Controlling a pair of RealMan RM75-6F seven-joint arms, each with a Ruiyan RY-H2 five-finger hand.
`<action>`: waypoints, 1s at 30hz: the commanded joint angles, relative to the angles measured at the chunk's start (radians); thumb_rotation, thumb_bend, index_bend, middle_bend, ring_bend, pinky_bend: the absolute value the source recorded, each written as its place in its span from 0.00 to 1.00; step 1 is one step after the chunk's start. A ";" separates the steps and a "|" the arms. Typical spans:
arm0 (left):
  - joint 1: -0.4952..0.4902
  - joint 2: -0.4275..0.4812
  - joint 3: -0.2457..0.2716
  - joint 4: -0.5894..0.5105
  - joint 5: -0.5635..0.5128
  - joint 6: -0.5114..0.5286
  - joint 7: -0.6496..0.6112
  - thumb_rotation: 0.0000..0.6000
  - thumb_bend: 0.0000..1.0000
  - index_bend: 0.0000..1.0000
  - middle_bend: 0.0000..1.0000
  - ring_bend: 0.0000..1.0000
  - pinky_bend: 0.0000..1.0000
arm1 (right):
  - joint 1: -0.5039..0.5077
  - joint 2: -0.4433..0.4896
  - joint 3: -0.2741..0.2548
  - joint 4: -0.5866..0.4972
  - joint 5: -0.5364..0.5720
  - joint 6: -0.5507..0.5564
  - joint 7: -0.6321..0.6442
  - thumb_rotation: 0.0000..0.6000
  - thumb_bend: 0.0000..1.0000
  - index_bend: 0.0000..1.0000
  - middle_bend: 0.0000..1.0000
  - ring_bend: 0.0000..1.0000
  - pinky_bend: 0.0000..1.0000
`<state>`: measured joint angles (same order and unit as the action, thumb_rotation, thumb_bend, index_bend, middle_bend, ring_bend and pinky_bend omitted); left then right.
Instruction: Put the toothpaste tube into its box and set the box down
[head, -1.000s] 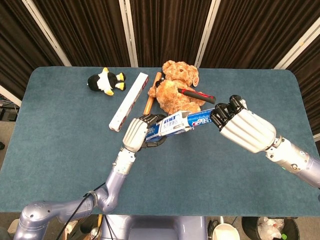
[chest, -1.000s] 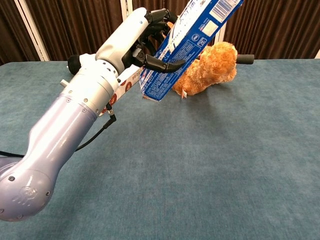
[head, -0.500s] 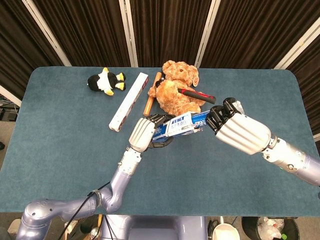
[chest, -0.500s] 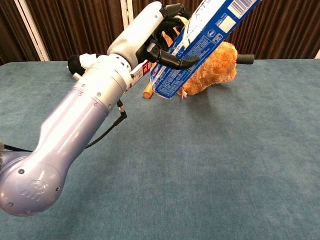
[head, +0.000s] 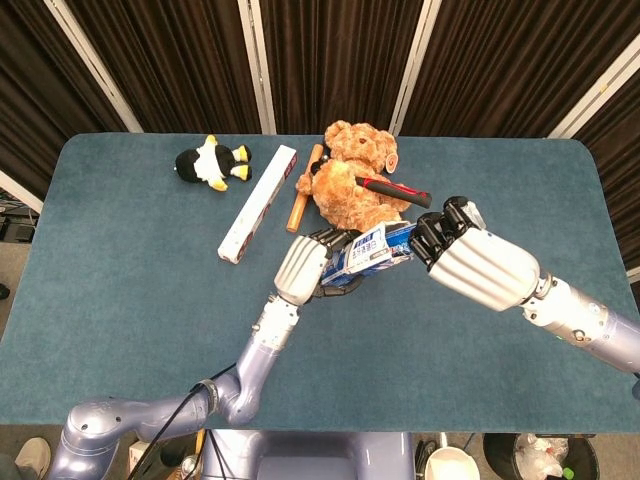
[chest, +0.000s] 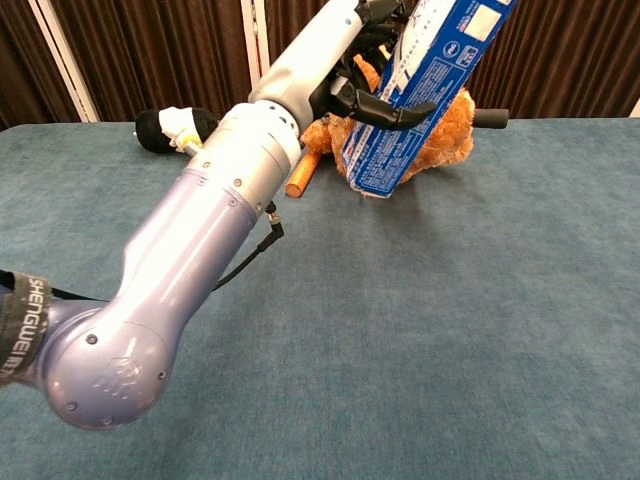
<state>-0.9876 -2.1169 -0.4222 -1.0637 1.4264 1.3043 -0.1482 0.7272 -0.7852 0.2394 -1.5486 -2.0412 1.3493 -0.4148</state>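
Toothpaste box (head: 372, 250): blue, tilted, held off the counter (head: 130, 300) near its middle, in front of the teddy bear (head: 345, 185).
Tube: partly visible, sticking out of the box's open end.
Left hand (head: 305, 268): fingers wrapped around the box's lower end.
Right hand (head: 470, 258): fingers curled around the tube's outer end.
Remaining: push the tube into the box, then set the box down.

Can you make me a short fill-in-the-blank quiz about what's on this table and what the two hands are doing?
1. The left hand holds the blue ____ off the table; the right hand holds the tube.
2. The red-handled hammer lies across the brown ____.
3. Near the far left edge lies a toy ____.
4. The long white box lies ____ the penguin and the bear.

Missing words: toothpaste box; teddy bear; penguin; between
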 joint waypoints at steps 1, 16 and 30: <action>-0.016 -0.014 -0.020 0.009 -0.013 -0.005 0.003 1.00 0.37 0.31 0.45 0.41 0.50 | -0.003 0.000 -0.001 0.005 0.001 0.005 -0.001 1.00 0.39 0.66 0.73 0.69 0.52; -0.055 -0.021 -0.045 -0.008 -0.030 -0.015 0.037 1.00 0.37 0.31 0.45 0.41 0.50 | -0.017 0.000 -0.018 0.037 -0.023 0.045 0.018 1.00 0.39 0.66 0.73 0.69 0.52; -0.080 -0.021 -0.050 -0.013 -0.043 -0.031 0.066 1.00 0.37 0.30 0.45 0.41 0.50 | -0.014 -0.009 -0.006 0.046 -0.032 0.081 0.014 1.00 0.39 0.38 0.62 0.52 0.38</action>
<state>-1.0674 -2.1378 -0.4723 -1.0768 1.3832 1.2732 -0.0820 0.7137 -0.7935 0.2324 -1.5038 -2.0737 1.4296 -0.3992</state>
